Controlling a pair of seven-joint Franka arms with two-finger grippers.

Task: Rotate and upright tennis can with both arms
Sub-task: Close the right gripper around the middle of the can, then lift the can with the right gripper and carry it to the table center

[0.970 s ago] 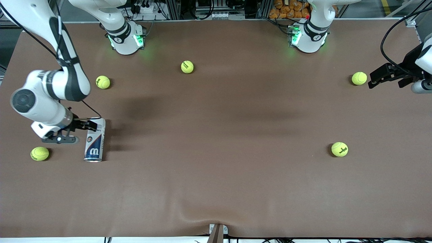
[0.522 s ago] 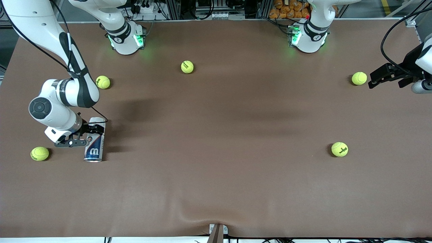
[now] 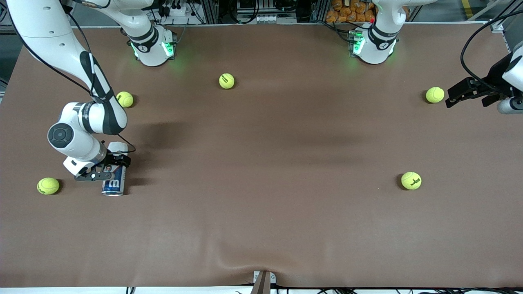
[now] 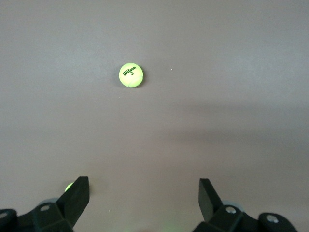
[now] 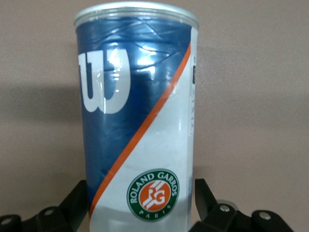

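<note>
Can: while it lies on its side at the right arm's end of the table, the can (image 3: 113,179) points its navy end at the front camera; the label carries a white W and an orange stripe.
Right gripper: the right gripper (image 5: 140,203) straddles the can's white end, a finger (image 5: 77,200) at each flank; whether they press it cannot be told.
Left gripper: the left gripper (image 4: 144,195) waits, spread and empty, near a ball (image 3: 434,94) at the left arm's end.
Balls: one ball (image 3: 48,185) sits beside the can; four more lie scattered.
Table: brown (image 3: 261,220).
</note>
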